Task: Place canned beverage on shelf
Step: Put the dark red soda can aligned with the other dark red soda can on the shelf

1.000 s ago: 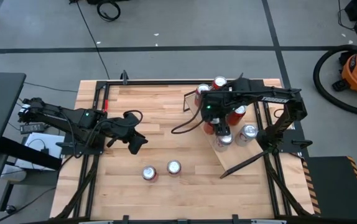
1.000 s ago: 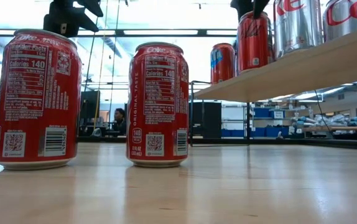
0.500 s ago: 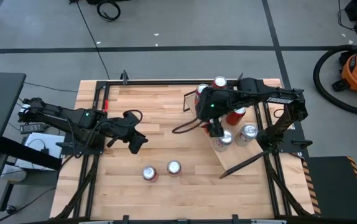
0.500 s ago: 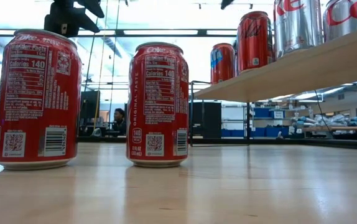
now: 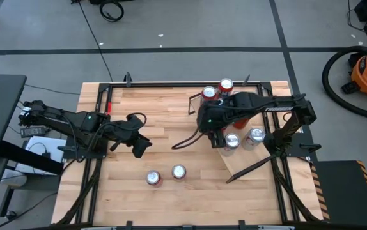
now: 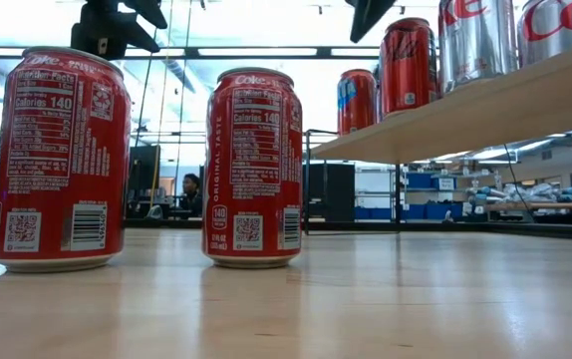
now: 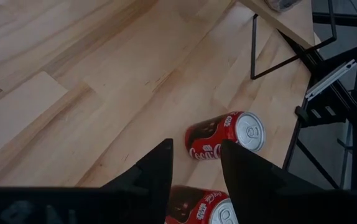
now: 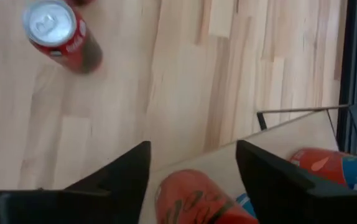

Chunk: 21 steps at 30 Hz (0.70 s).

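The light wood sloped shelf on thin black metal supports (image 5: 244,156) stands at the right side of the planked wooden worktop (image 5: 164,121), its inner edge reaching toward the worktop's middle. Several upright cans sit in a row along the shelf: in the low view two silver cans (image 6: 480,45) stand nearest, then a red can (image 6: 409,65) and another red can with a blue patch (image 6: 357,100) farther along. The right gripper (image 5: 214,135) hangs above the inner side of the shelf, beside the row of cans; in its wrist view its dark fingers (image 8: 125,174) stand spread apart with nothing between them, and the red can's side shows through the gap. Two red aluminium soda cans (image 5: 153,178) (image 5: 179,171) stand upright near the worktop's front edge, close together but apart, with bare wood all around them and a wide clear stretch between them and the shelf. The left gripper (image 5: 142,147) waits over the worktop's left-centre, its fingers (image 7: 150,177) slightly parted and empty, the two cans below it.
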{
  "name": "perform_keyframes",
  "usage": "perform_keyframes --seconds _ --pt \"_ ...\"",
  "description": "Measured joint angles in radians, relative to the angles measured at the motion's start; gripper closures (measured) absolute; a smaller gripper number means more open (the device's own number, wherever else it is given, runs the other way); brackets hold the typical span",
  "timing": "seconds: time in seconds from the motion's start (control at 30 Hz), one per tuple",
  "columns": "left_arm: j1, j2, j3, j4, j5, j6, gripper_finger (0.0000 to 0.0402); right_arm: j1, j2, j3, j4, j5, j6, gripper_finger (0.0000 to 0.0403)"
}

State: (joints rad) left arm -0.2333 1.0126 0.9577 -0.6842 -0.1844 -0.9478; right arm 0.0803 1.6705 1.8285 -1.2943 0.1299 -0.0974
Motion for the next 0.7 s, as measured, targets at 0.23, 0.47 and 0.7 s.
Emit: perform_keyframes --seconds 0.23,0.47,0.7 --pt "0.000 0.000 0.000 0.000 0.000 0.000 0.0258 -0.002 -0.001 -0.034 -0.017 0.007 0.023 0.0225" --pt "0.000 0.000 0.000 0.000 0.001 0.000 0.0258 -0.003 -0.001 -0.037 -0.066 0.008 0.054 0.0265" --pt "0.000 0.000 0.000 0.000 0.004 0.000 0.0258 -0.003 -0.001 -0.037 -0.090 0.007 0.072 0.0285"
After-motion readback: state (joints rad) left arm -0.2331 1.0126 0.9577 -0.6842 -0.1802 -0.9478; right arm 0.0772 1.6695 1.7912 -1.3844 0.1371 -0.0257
